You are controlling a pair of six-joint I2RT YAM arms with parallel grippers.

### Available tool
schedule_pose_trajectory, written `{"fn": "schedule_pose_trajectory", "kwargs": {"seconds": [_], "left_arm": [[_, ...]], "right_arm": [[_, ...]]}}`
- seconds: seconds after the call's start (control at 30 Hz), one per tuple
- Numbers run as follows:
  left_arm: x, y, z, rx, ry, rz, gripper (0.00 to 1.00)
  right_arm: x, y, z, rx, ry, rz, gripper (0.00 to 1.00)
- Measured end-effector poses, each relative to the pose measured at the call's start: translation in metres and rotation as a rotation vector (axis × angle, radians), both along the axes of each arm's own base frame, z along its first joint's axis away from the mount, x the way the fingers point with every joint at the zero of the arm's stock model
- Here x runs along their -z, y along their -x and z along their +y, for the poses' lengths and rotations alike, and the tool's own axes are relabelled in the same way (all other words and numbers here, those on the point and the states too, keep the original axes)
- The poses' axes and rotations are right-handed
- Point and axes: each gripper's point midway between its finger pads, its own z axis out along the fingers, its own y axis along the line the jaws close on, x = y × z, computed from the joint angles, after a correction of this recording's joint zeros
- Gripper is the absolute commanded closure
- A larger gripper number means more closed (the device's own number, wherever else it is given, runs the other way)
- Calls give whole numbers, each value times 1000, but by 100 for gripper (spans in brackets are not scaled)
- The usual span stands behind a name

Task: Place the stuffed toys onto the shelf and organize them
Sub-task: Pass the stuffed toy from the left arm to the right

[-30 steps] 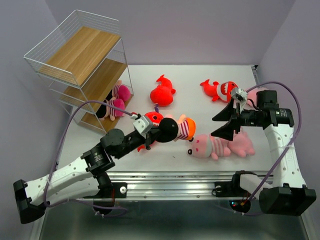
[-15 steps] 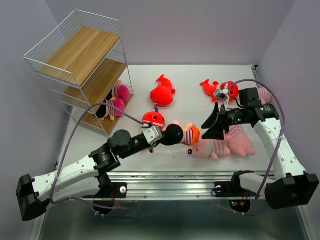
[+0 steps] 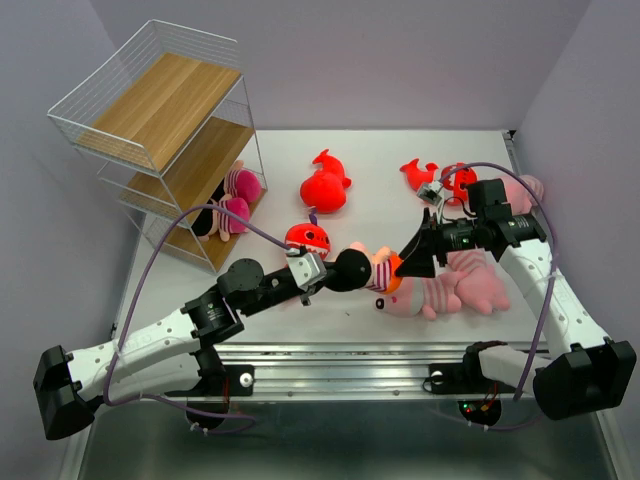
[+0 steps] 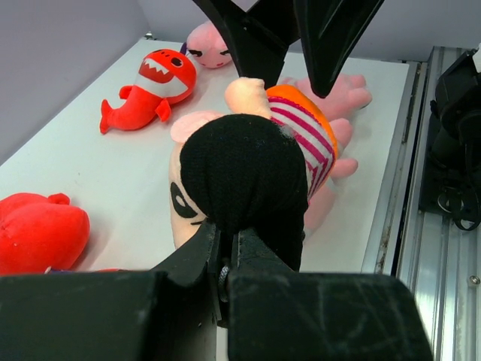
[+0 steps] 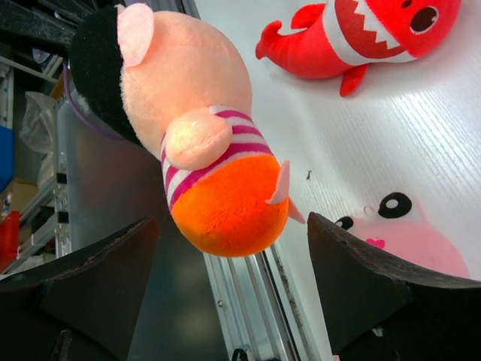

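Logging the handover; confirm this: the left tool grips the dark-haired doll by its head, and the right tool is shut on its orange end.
No: the right tool is open, astride the orange end of the doll, as the right wrist view shows.

doll (image 4: 255, 165): fuzzy plush cloth, black hair is matt fleece. red fish (image 5: 361, 30): short-pile plush. pink toy (image 3: 480, 290): soft plush. table (image 3: 270, 160): white, matt, faint grain. shelf (image 3: 160, 100): white coated wire, smooth light wood boards. right hand (image 5: 229, 226) fingers (image 5: 98, 278): matt black plastic. rail (image 4: 409, 226): brushed metal.
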Motion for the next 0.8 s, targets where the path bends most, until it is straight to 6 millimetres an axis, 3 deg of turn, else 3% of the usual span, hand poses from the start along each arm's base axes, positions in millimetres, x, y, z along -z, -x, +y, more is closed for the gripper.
{"fn": "schedule_pose_trajectory", "kwargs": {"seconds": [0.1,0.23,0.3,0.33,0.37,0.47,0.53,0.57,0.67,0.8], "left_arm": [[-4,0,-1,3,14,-4,100],[-9,0,-2,2,36,-9,100],[-10,0,-2,1,42,-8,100],[-10,0,-2,0,43,-7,100],[-10,0,-2,-1,43,-5,100],[-11,-1,-1,-4,47,0,100],[-14,-1,0,-15,61,8,79],[-17,-2,3,-27,71,10,52],[-32,-5,11,-75,110,30,33],[-86,-11,33,-171,212,29,21]], "right_arm": [[1,0,6,-22,-6,7,29],[3,5,16,-68,-14,25,55],[4,7,18,-85,-16,31,86],[4,8,19,-89,-18,38,94],[4,8,19,-95,-22,35,99],[2,9,20,-103,-27,35,99],[-1,9,20,-109,-31,27,99],[-4,8,20,-113,-33,20,99],[-12,5,21,-121,-40,-19,99],[-15,2,22,-119,-37,-38,99]]}}
